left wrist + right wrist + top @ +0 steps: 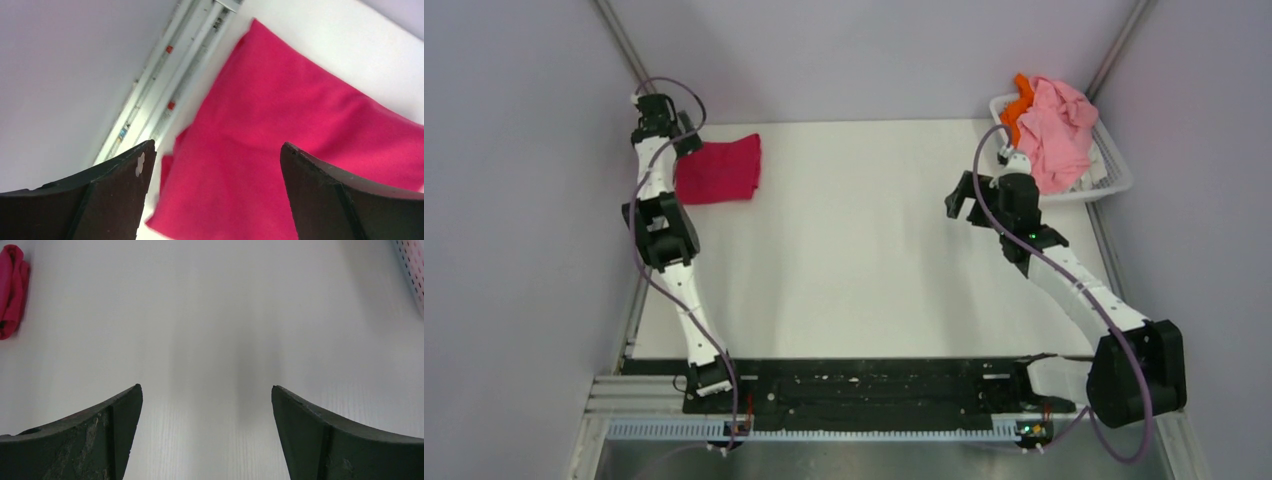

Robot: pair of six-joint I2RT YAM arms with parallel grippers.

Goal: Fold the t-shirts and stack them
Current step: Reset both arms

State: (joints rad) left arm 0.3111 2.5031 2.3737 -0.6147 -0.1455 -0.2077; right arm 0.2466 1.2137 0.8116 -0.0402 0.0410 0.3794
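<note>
The magenta-red t-shirt (717,169) lies folded into a compact, roughly rectangular pad at the far-left corner of the table (864,260). Its cloth is plain, matte and smooth, with soft rounded corners. In the left wrist view the shirt (300,140) shows a flat upper face with a lower layer peeking out at one corner. In the right wrist view the shirt (12,290) shows a thick, rolled edge of stacked layers. Its slightly longer axis runs left to right along the table's far edge, tilted a little. Collar and sleeves are tucked away, so its heading cannot be told.

The light pink t-shirt (1059,135) is crumpled and heaped in the white slatted plastic basket (1114,172) at the table's far-right corner. The orange t-shirt (1020,105) pokes out from the left side of the heap.

The left gripper (217,150) hangs over the magenta-red t-shirt's edge at the table's left side, with its dark curved fingers spread wide and nothing between them. The right gripper (206,390) is also spread wide and empty, over bare white tabletop right of the table's centre, near the basket.
</note>
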